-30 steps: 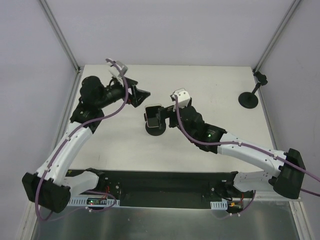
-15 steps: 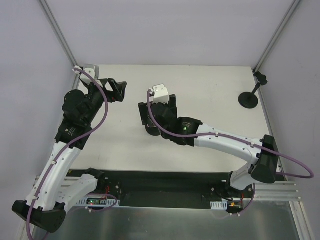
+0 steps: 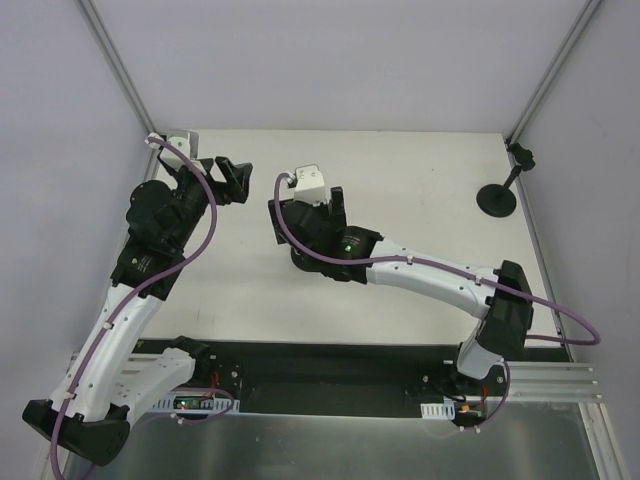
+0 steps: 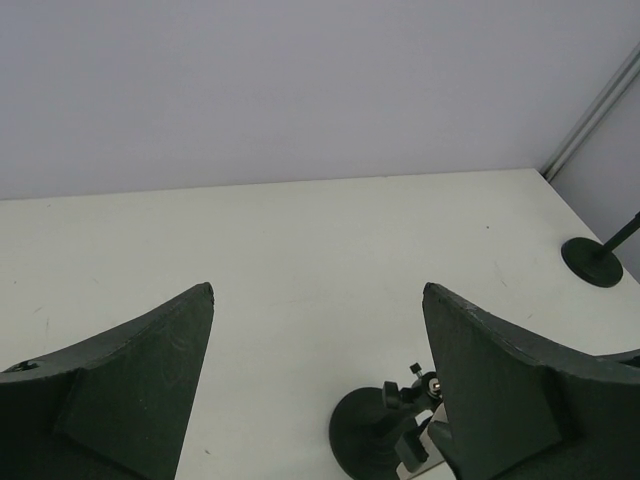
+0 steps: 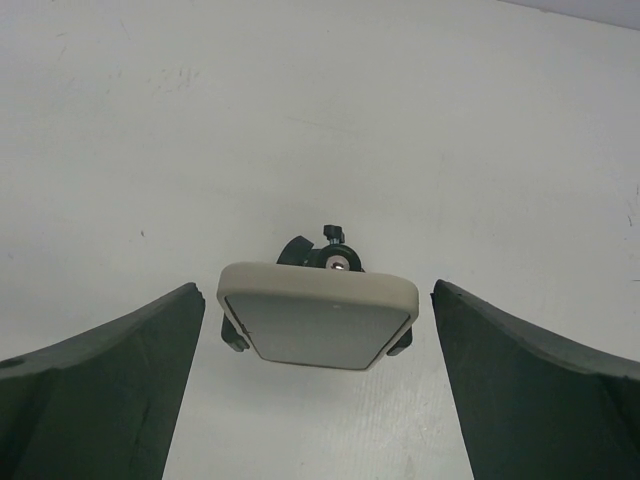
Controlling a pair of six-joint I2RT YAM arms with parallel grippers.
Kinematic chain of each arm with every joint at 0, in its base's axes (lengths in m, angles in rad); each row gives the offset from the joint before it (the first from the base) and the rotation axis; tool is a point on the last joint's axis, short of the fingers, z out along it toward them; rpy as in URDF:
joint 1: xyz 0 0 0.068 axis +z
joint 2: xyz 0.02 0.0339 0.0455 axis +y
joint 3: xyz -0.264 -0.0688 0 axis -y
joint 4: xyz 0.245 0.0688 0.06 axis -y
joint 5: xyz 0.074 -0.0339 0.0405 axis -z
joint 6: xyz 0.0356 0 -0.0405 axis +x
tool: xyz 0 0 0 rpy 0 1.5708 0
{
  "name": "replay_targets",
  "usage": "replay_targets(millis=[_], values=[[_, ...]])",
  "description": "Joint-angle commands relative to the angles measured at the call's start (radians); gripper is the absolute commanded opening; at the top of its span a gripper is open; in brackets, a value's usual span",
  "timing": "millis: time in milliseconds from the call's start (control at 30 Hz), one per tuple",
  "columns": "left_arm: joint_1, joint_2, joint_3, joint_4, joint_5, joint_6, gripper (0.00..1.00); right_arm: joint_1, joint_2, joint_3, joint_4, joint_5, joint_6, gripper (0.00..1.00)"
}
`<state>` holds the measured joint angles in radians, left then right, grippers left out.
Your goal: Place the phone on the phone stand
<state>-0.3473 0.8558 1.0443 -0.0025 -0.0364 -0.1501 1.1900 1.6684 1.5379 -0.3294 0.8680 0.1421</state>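
Observation:
The phone (image 5: 318, 325), in a beige case, rests tilted on the black phone stand (image 5: 325, 252) in the right wrist view. My right gripper (image 5: 318, 288) is open, with one finger on each side of the phone and neither touching it. In the top view my right gripper (image 3: 305, 230) hangs over the stand's round base (image 3: 303, 264) and hides the phone. My left gripper (image 3: 240, 182) is open and empty, off to the stand's left and back. In the left wrist view the stand's base (image 4: 372, 440) shows between the fingers of my left gripper (image 4: 318, 289).
A second black stand (image 3: 497, 197) with a round base is at the back right of the white table (image 3: 420, 170); it also shows in the left wrist view (image 4: 592, 262). Its small black head (image 3: 520, 155) sits at the right rail.
My right gripper has swung left from beside the phone to over it and the stand, jaws open. My left arm pulled back to the left, away from the stand.

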Motion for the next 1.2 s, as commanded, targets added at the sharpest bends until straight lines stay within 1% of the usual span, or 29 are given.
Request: replay_targets(millis=[0,67,167,200,267,300,367,400,467,500,533,567,600,667,700,833,867,933,1100,1167], values=[[-0.007,-0.012,-0.003,0.007,-0.028,-0.005,0.83,0.005,0.014,0.048,-0.033,0.060,0.048,0.98],[-0.007,-0.008,-0.003,0.007,-0.026,-0.006,0.83,0.003,0.024,0.048,-0.030,0.055,0.056,0.98],[-0.007,-0.004,-0.001,0.007,-0.031,-0.011,0.83,0.002,0.034,0.053,-0.025,0.063,0.059,0.93],[-0.007,-0.003,-0.001,0.009,-0.036,-0.014,0.83,0.002,0.037,0.051,-0.020,0.072,0.062,0.89],[-0.007,-0.001,-0.001,0.007,-0.036,-0.013,0.83,0.002,0.045,0.050,-0.004,0.086,0.060,0.85],[-0.007,0.000,-0.001,0.007,-0.034,-0.012,0.83,0.000,0.050,0.051,0.001,0.095,0.060,0.79],[-0.007,0.006,0.000,0.007,-0.037,-0.013,0.83,-0.004,0.057,0.050,0.012,0.111,0.070,0.71],[-0.007,0.002,0.002,0.009,-0.039,-0.011,0.83,-0.007,0.060,0.051,0.022,0.127,0.071,0.59],[-0.007,0.009,0.002,0.007,-0.043,-0.011,0.83,-0.015,0.063,0.041,0.073,0.132,0.054,0.48],[-0.007,0.009,0.003,0.007,-0.045,-0.009,0.83,-0.018,0.068,0.041,0.088,0.134,0.048,0.36],[-0.007,0.008,0.005,0.009,-0.046,-0.009,0.83,-0.024,0.071,0.042,0.099,0.138,0.034,0.31],[-0.007,0.012,0.005,0.007,-0.048,-0.009,0.83,-0.027,0.076,0.041,0.148,0.141,0.013,0.26],[-0.007,0.014,0.008,-0.014,-0.048,-0.009,0.82,-0.032,0.079,0.036,0.185,0.143,-0.022,0.14],[-0.007,0.019,0.008,-0.017,-0.048,-0.011,0.82,-0.041,0.088,0.039,0.277,0.158,-0.108,0.02],[-0.007,0.019,0.010,-0.019,-0.048,-0.009,0.82,-0.047,0.090,0.042,0.305,0.157,-0.134,0.01],[-0.007,0.023,0.013,-0.024,-0.053,-0.009,0.82,-0.084,0.103,0.045,0.403,0.143,-0.229,0.01],[-0.007,0.025,0.014,-0.024,-0.053,-0.009,0.82,-0.086,0.103,0.039,0.458,0.141,-0.272,0.01],[-0.009,0.026,0.019,-0.028,-0.053,-0.009,0.82,-0.096,0.105,0.028,0.516,0.147,-0.315,0.01],[-0.009,0.034,0.022,-0.034,-0.062,-0.009,0.82,-0.138,0.160,0.093,0.540,0.157,-0.299,0.01],[-0.007,0.034,0.025,-0.040,-0.077,-0.009,0.82,-0.145,0.197,0.142,0.547,0.169,-0.288,0.01]])
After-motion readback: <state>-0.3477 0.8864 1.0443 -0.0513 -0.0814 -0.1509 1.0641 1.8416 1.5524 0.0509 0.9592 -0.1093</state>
